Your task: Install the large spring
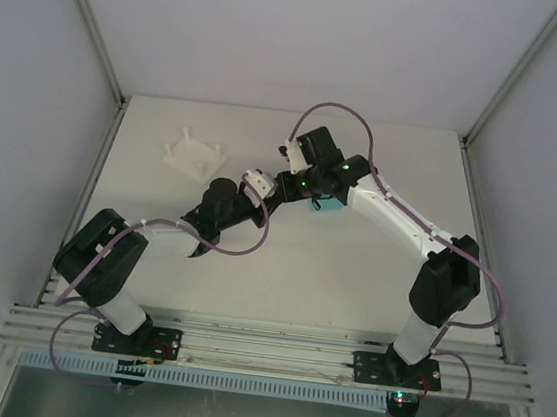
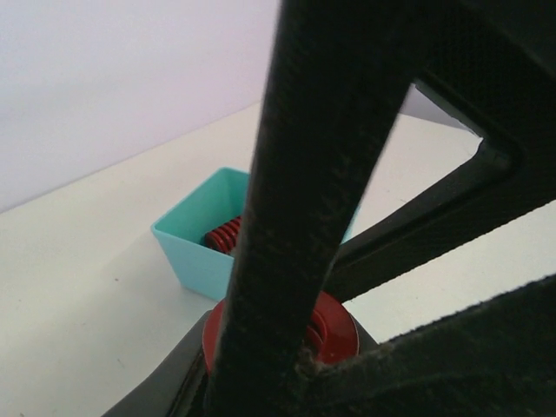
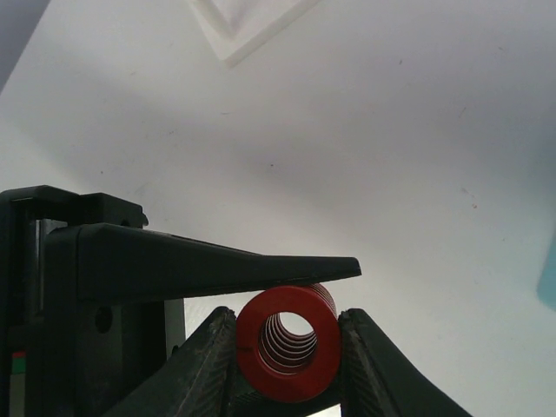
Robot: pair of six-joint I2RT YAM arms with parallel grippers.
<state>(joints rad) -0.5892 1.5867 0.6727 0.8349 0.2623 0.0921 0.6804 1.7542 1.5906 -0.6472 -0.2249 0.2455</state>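
Observation:
A large red spring (image 3: 287,354) is clamped between the two fingers of my right gripper (image 3: 288,358), which is shut on its sides. One finger (image 3: 261,268) of my left gripper lies flat on top of the spring. In the left wrist view the spring's end face (image 2: 337,328) sits low between my left gripper's (image 2: 287,352) own fingers, behind a right finger (image 2: 304,191) that crosses the view. In the top view both grippers, the left (image 1: 276,186) and the right (image 1: 297,175), meet mid-table above the surface. The spring is hidden there.
A teal bin (image 2: 187,248) holding more red springs (image 2: 224,233) stands just to the right of where the grippers meet and shows partly in the top view (image 1: 325,205). A white fixture (image 1: 196,154) lies at the back left and also shows in the right wrist view (image 3: 248,22).

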